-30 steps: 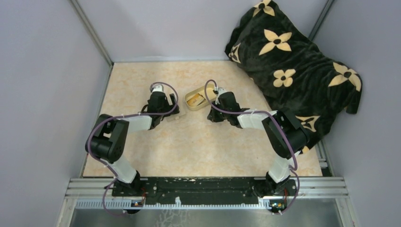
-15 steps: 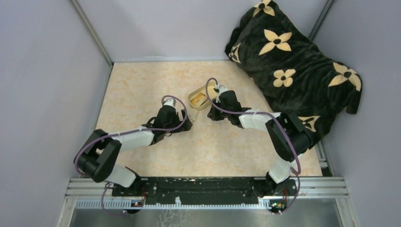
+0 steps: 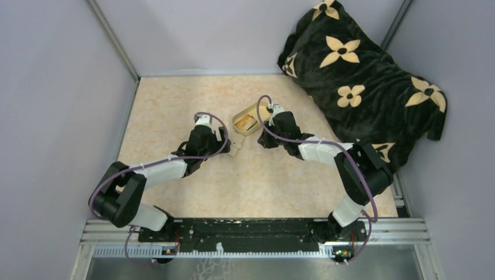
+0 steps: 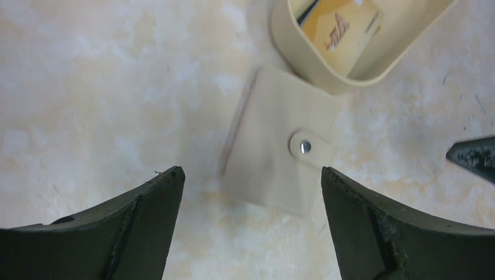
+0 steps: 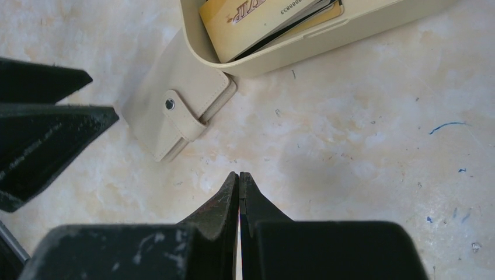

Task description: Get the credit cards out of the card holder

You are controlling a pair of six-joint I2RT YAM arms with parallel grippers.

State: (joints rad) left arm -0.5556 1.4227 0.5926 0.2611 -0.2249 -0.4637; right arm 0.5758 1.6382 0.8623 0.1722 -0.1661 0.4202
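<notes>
The card holder (image 4: 274,157) lies closed on the table, tan side up, its tab snapped shut, one corner touching the oval dish (image 4: 309,64). It also shows in the right wrist view (image 5: 175,105) and the top view (image 3: 236,146). My left gripper (image 4: 251,172) is open and empty, jaws wide on either side of the holder's near edge, not touching it. My right gripper (image 5: 239,175) is shut and empty, just above the table right of the holder. The dish (image 5: 280,58) holds stacked cards (image 5: 262,17): a yellow-faced one on top, black card edges under it.
The dish (image 3: 236,125) sits mid-table between the two wrists. A black blanket with cream flowers (image 3: 362,70) fills the back right corner. Grey walls close the left, back and right sides. My left fingers (image 5: 46,116) show at the left of the right wrist view.
My left arm has swung right, from left of the dish to the card holder, then edged slightly farther away. My right arm has barely moved and stays shut.
</notes>
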